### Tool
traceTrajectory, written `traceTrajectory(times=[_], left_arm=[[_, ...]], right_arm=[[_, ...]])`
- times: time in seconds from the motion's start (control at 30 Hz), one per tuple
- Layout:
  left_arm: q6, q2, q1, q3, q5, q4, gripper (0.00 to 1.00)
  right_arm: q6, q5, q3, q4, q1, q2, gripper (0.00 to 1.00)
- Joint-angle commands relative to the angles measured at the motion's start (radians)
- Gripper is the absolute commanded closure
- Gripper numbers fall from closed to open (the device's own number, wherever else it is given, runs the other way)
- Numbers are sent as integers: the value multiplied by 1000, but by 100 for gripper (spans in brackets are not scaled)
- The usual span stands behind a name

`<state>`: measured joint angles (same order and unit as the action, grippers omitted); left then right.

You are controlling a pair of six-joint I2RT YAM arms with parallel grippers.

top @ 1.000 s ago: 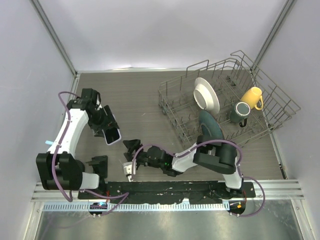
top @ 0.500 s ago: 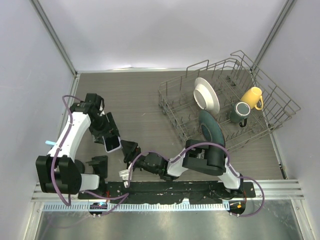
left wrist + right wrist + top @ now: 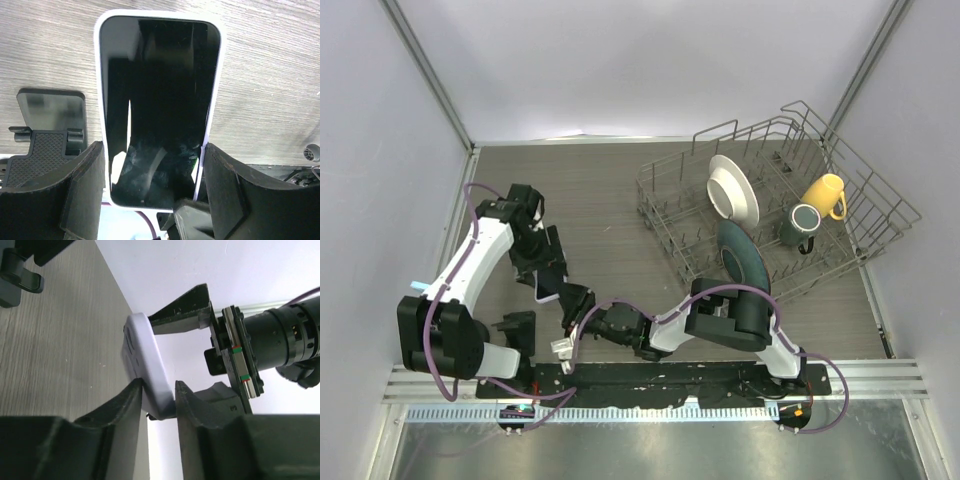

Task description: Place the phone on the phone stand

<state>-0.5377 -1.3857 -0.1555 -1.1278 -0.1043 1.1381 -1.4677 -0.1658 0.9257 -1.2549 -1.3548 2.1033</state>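
Left jaws pinching the phone (image 3: pixel 157 100), right jaws closing on it

We've got the phone (image 3: pixel 157 115): glossy black screen, pale blue-white rim. Grey wood-grain table (image 3: pixel 610 190). Up at two o'clock we spot a grey wire rack (image 3: pixel 670 215), white plate (image 3: pixel 732 190), yellow mug (image 3: pixel 823 195), dark green mug (image 3: pixel 801 224), teal plate (image 3: pixel 744 258).
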Motion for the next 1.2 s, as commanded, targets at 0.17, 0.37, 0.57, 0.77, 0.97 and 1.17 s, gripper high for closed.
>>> traceTrajectory(times=[0.17,0.37,0.57,0.77,0.97,1.17], left_arm=[[8,45,-24,-55,-23,57,100],[-4,86,-30,-36,-93,65,100],[10,122,-33,-44,-92,72,93],[-16,230,-32,-82,-89,-3,65],[-44,275,-30,-101,-104,-40,33],[-39,289,-32,-148,-72,-38,13]], right_arm=[[-22,45,59,-95,-6,-8,83],[-62,2,102,-222,-12,46,93],[-62,-51,98,-201,-40,-26,100],[157,-86,93,114,-49,-216,99],[256,-158,107,178,-53,-256,100],[433,-209,140,339,-53,-315,100]])
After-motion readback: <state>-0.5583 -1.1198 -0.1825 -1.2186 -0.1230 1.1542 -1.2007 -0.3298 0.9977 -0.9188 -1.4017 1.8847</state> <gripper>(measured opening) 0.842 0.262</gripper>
